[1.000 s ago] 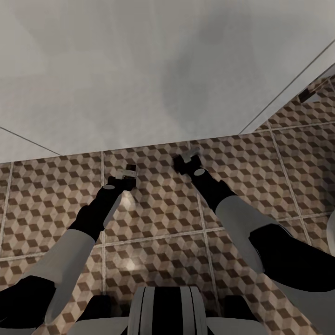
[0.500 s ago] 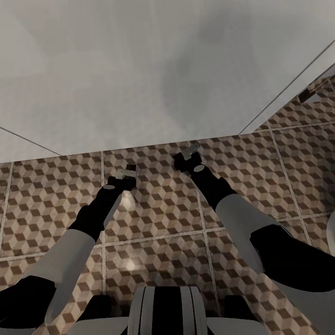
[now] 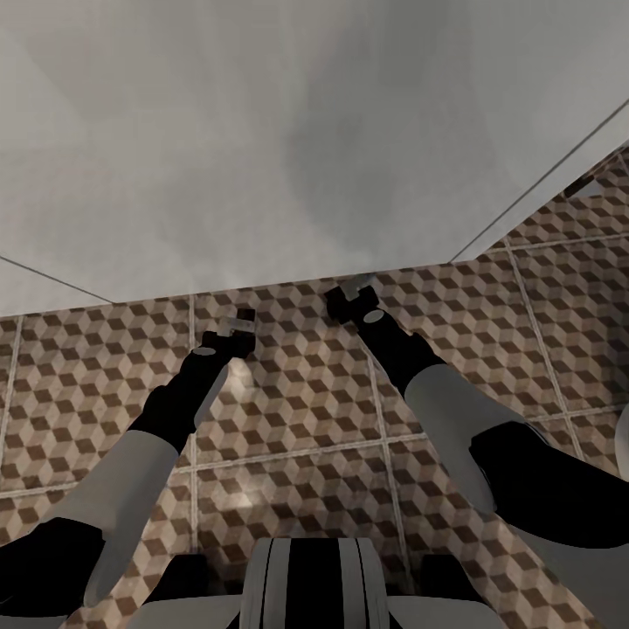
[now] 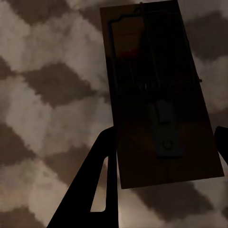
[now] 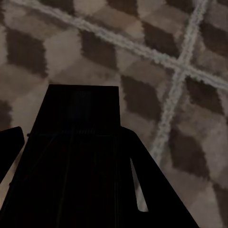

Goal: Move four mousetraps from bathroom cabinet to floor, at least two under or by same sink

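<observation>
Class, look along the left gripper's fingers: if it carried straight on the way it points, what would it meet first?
Probably the bathroom floor. The left gripper holds a mousetrap between its fingers, with tile behind it; the gap is unclear.

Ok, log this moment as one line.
left gripper: holding mousetrap | right gripper: holding second mousetrap | both above cube-pattern bathroom floor
</observation>
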Available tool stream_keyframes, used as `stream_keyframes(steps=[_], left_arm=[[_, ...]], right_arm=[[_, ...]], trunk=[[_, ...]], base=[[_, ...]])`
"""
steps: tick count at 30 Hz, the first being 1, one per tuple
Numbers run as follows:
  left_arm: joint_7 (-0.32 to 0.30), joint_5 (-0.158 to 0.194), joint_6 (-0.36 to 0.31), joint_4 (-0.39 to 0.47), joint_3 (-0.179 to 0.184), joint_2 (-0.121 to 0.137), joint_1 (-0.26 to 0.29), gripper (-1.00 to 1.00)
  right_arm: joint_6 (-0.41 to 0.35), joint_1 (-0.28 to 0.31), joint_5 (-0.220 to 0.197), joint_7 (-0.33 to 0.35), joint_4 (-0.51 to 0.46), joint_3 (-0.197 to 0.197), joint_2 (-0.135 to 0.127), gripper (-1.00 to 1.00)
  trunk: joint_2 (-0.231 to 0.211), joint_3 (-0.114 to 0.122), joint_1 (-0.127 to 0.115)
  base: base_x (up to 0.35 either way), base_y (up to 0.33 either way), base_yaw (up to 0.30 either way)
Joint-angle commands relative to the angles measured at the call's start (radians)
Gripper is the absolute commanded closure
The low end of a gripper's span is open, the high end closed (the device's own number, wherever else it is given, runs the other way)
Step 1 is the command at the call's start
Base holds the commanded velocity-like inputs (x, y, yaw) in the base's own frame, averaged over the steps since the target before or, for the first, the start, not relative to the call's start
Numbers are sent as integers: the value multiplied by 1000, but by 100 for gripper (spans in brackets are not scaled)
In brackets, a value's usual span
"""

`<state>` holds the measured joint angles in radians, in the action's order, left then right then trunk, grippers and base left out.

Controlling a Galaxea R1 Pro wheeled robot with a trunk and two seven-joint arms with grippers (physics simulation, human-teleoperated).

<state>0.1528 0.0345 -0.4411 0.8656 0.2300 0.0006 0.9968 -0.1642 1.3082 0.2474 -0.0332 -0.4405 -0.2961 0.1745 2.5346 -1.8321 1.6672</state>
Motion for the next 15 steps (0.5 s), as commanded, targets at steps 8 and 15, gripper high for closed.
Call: stream_keyframes(steps=[8, 15], left_arm=[[7, 3, -5, 1, 3, 1, 0, 100], [7, 4, -5, 7, 3, 1, 0, 100]], right_arm=[[0, 0, 9, -4, 10, -3, 0, 100], [56, 0, 10, -5, 17, -3, 0, 100]], trunk=[[0, 0, 0], [0, 0, 0]], base=[[1, 0, 0], [0, 0, 0]])
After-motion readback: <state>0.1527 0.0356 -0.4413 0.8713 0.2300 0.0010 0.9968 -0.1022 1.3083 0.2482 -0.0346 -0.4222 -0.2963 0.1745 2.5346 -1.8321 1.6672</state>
